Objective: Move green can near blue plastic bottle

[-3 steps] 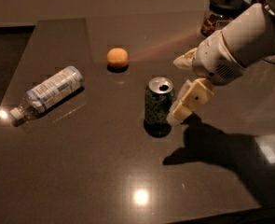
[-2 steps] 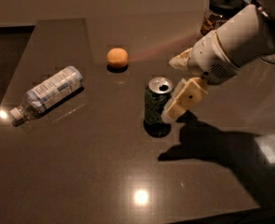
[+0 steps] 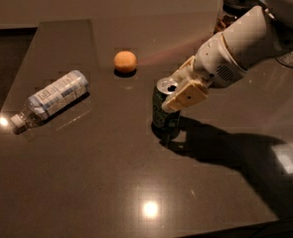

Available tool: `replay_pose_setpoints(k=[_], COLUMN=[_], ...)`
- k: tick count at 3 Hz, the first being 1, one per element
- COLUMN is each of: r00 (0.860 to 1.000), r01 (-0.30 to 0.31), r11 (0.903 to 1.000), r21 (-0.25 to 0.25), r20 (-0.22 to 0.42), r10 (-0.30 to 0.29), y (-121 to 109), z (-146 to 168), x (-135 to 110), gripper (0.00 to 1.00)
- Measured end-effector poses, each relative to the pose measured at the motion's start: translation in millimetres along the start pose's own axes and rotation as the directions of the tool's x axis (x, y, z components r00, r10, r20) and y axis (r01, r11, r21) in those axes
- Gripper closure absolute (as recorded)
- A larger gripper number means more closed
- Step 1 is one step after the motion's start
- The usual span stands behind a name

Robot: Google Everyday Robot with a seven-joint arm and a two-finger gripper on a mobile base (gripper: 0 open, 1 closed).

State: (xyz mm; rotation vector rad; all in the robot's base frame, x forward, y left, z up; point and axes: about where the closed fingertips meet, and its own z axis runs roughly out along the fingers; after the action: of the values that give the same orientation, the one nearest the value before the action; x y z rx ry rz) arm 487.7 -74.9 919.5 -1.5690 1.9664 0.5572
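The green can (image 3: pixel 162 114) stands upright near the middle of the dark table (image 3: pixel 86 182), its silver top showing. My gripper (image 3: pixel 172 90) reaches in from the right at the can's upper part. One cream finger (image 3: pixel 186 96) is in front of the can and the other is behind it, so the can stands between the open fingers. The blue plastic bottle (image 3: pixel 54 96) lies on its side at the left, well apart from the can, with its white cap pointing to the lower left.
An orange ball-shaped fruit (image 3: pixel 125 61) sits behind the can, to its left. A dark-lidded glass jar (image 3: pixel 234 10) stands at the back right, behind my arm. The table's left edge runs close to the bottle.
My gripper has moved left from beside the can to straddle its top. The can has shifted slightly; the bottle and orange fruit have not moved.
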Motion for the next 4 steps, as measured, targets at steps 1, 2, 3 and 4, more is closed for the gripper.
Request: replay_pose_setpoints(k=[1, 2, 3, 4], r00=[1.000, 0.999, 0.993, 0.985], r01=[0.000, 0.043, 0.115, 0.166], r11=[0.9998, 0.9978, 0.9886, 0.9773], r21=[-0.020, -0.050, -0.097, -0.132], r20=[0.009, 0.024, 0.051, 0.060], r10=[0.001, -0.042, -0.110, -0.159], y=[-0.7, -8.7, -21.9, -27.0], z=[5.0, 12.6, 35.1, 57.0], x=[-4.6, -30.8, -80.7, -111.3], gripper=[0.76, 0.98, 1.00, 1.00])
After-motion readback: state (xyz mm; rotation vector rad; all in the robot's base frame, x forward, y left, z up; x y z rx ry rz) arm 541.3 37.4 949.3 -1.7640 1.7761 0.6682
